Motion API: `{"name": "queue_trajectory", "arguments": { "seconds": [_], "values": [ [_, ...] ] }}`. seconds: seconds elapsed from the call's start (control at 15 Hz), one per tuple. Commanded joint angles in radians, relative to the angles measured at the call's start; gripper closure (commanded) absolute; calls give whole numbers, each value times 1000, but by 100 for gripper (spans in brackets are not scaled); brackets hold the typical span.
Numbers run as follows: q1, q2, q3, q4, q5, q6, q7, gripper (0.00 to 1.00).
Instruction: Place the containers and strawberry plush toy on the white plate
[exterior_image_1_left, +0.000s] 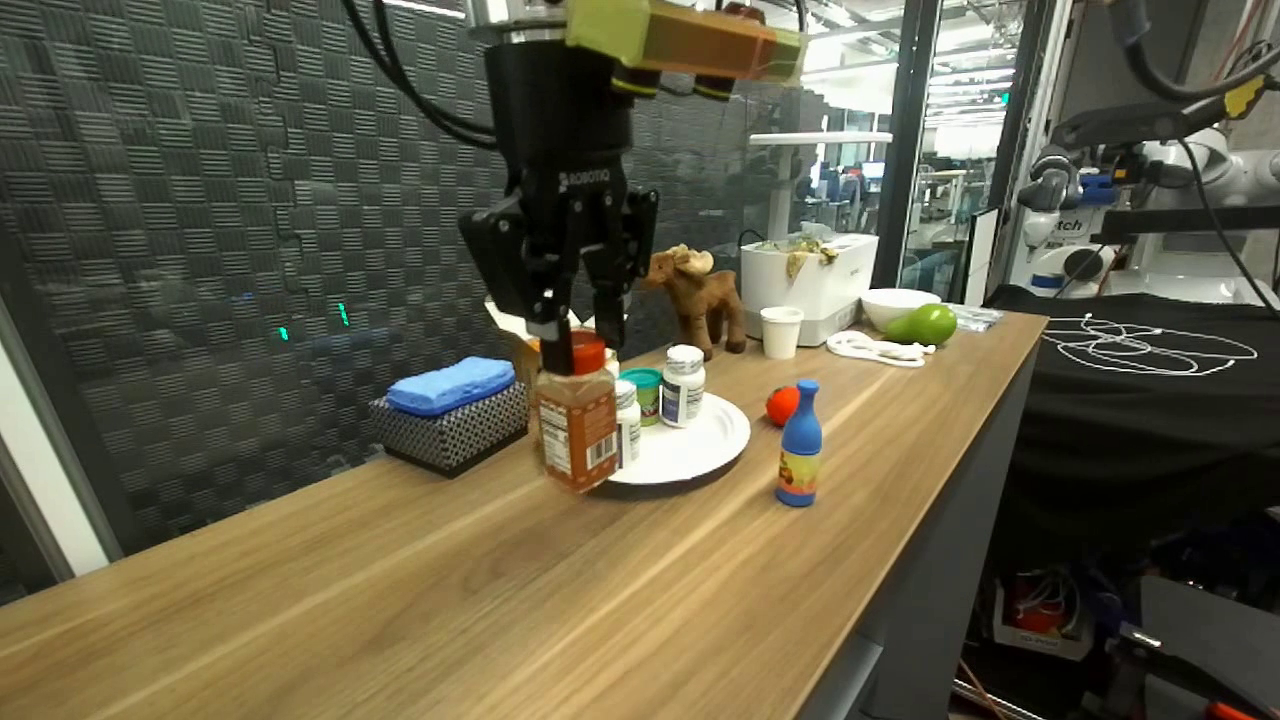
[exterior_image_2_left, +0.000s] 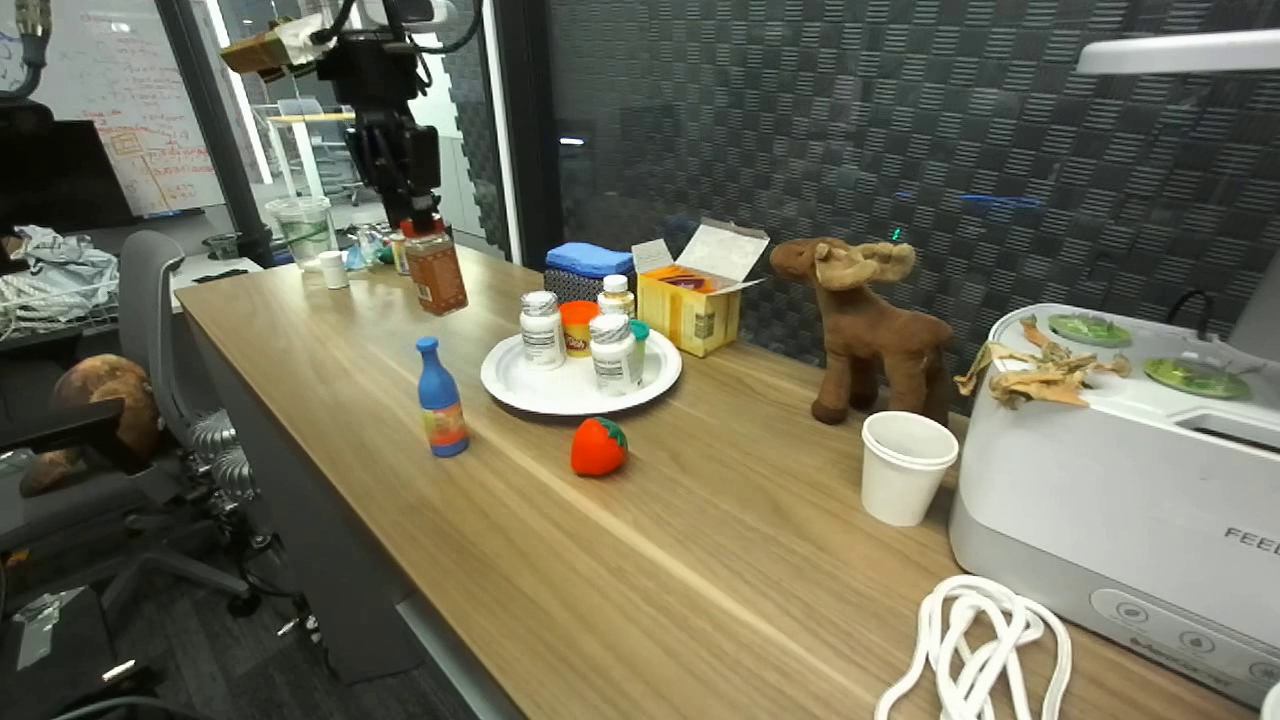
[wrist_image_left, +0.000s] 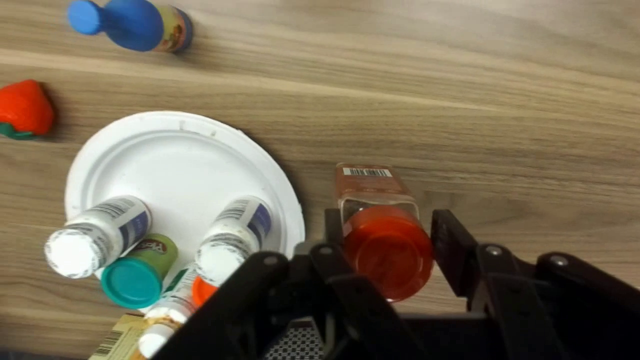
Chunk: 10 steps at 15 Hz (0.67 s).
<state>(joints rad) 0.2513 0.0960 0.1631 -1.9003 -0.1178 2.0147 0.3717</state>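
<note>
Claw (wrist_image_left: 390, 232) grips squarish see-through orange-brown bottle (exterior_image_1_left: 577, 435) by its red cap (wrist_image_left: 390, 257).
Likely so it can be stood base-down on the round flat white plate (wrist_image_left: 175, 162).

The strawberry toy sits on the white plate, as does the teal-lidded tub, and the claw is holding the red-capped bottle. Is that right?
Not quite: the strawberry toy is on the wooden tabletop, apart from the white plate, as the wrist view shows. The teal-lidded tub is on the plate, and the gripper does hold the red-capped bottle.
</note>
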Motion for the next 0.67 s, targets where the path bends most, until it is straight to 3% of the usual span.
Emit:
{"name": "queue_trajectory", "arguments": {
  "seconds": [0.0,0.6],
  "values": [
    [-38,-96,-14,-86,-6,-10,12,77],
    [-124,-196,-42,-209,-48,21,42,77]
  ]
}}
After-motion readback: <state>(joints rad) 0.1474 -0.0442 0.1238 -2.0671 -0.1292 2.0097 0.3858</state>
